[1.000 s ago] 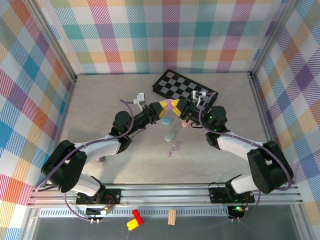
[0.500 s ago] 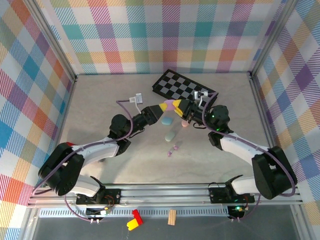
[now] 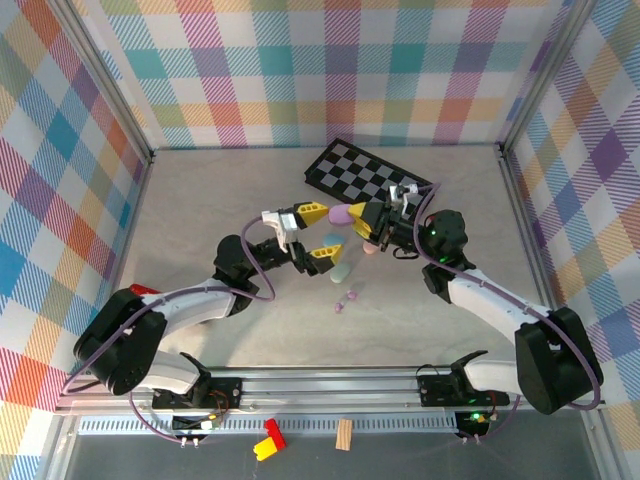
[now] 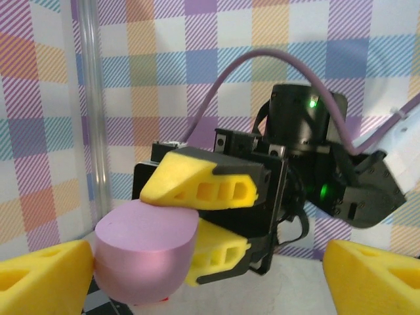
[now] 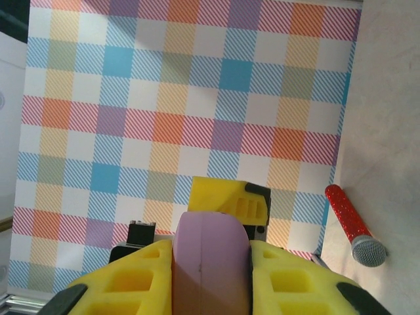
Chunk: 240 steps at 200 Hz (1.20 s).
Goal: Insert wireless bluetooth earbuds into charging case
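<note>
Left jaws wide, right jaws pinched.

Lighting: bright, even, diffuse, from overhead; no hard glare. Shadows: faint and soft-edged beneath the arms on the pale speckled counter (image 3: 200,210). Top view: sharp throughout; pastel plaid walls (image 3: 60,150) splay outward toward the frame edges. Left wrist view: yellow wedge-shaped fingers (image 4: 46,275) blurred at the bottom corners; lilac pebble-shaped plastic case (image 4: 144,252) reasonably sharp; small green indicator lamp (image 4: 314,102) flares slightly. Right wrist view: case soft-focused, wall pattern crisp.

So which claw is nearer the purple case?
Right. The right claw is clamped on the purple case; the left claw is open, just to its left.
</note>
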Motion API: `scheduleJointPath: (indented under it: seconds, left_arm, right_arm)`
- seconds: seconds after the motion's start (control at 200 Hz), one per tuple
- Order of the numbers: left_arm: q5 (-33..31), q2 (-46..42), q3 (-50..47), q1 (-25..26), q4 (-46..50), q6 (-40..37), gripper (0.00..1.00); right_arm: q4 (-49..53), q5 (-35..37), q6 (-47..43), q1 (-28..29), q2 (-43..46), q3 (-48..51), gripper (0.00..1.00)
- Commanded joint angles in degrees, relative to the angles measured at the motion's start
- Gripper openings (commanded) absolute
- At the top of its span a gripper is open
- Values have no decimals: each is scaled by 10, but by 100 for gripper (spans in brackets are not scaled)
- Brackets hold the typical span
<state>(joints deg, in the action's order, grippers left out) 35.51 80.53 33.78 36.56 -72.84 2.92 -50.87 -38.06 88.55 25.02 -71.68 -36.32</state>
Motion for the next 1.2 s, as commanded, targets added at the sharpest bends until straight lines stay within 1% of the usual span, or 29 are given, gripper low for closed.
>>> scheduleJointPath:
  seconds: [0.0,0.15,0.245,0.285,0.33,0.355,0.56,0.615,0.705,0.74,1.0,1.105,1.195]
  left_arm:
    - [23,22,8,-2,-41,-40,86]
    - [18,41,19,-2,-41,-51,82]
    - [23,49,27,-2,-41,-48,78]
    - [22,52,31,-2,-41,-44,74]
    - [26,56,36,-2,-41,-40,65]
    - [28,59,39,-2,-41,-36,63]
    - [39,74,57,-1,-43,-20,59]
    - [36,75,57,-1,-43,-22,55]
    - [36,79,60,-1,-42,-22,53]
    - [39,80,62,-1,-43,-19,50]
    - [46,84,69,-1,-43,-14,48]
    - [51,86,70,-1,-43,-14,41]
    - [54,88,68,-1,-43,-14,42]
  right_arm:
    - [22,-25,16,0,26,-6,19]
    - [32,-30,19,0,40,0,19]
    - [38,-32,18,0,44,0,18]
    - [38,-32,19,0,44,0,18]
    - [38,-32,19,0,43,0,18]
    - [37,-32,20,0,43,0,19]
    - [33,-34,21,0,38,-1,19]
    - [32,-34,21,0,38,0,18]
    - [32,-32,19,0,35,1,18]
    - [32,-31,20,0,33,2,19]
    - [12,-33,31,0,13,6,18]
    - [1,-34,37,0,8,6,18]
    - [-7,-34,42,0,7,6,18]
